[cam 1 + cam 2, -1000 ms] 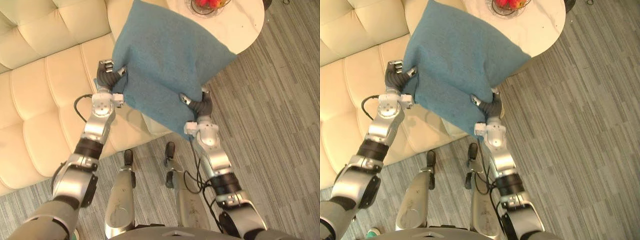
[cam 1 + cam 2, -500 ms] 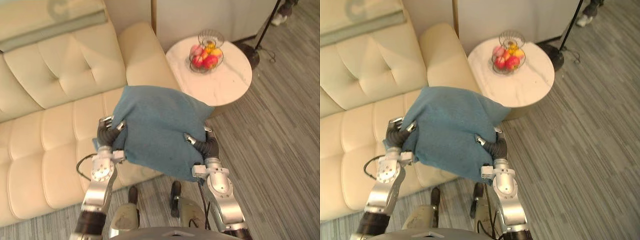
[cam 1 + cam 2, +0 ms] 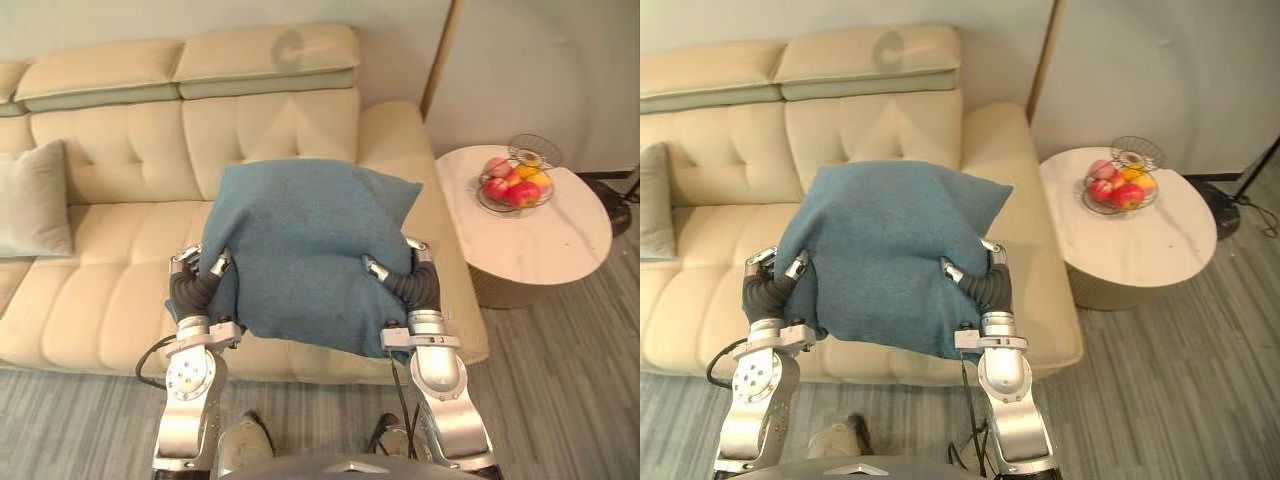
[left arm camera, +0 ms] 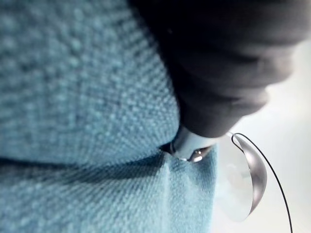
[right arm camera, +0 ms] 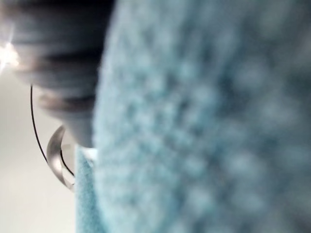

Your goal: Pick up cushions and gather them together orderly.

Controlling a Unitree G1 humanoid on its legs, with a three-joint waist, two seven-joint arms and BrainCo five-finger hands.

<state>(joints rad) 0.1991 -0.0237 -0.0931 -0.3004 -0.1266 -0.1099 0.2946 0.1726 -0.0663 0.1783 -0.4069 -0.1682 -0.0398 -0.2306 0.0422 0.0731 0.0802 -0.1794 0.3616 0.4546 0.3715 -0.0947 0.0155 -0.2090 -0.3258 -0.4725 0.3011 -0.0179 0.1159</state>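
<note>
Much of each hand is buried. On the left hand (image 3: 192, 288) a thumb (image 3: 217, 266) lies on the front face of the blue cushion (image 3: 300, 255), while the fingers go behind the fabric and cannot be followed. The right hand (image 3: 414, 284) is the same, with its thumb (image 3: 374, 268) dug into the front and the fingers lost behind the edge. Both hands pinch the cushion, one on each side edge. In the left wrist view a silver fingertip (image 4: 190, 146) presses a crease into the weave (image 4: 87, 97). In the right wrist view the blue fabric (image 5: 204, 121) lies against the dark cover, and no finger can be made out.

The cushion is held in the air in front of the cream sofa (image 3: 120, 150), over the seat at the sofa's right-arm end, and it hides much of that stretch of seat, but the front edge shows below. Its broad face is turned up toward the head camera. It is close to square, so no long axis stands out. Its top edge runs roughly along the sofa's backrest, and its upper right corner pokes out toward the sofa's right arm.

A grey cushion (image 3: 35, 200) leans against the backrest at the sofa's far left, partly cut off in the right eye view. Beyond the sofa's right arm stands a round marble side table (image 3: 550, 245) with a wire fruit bowl (image 3: 517, 183) on it.
</note>
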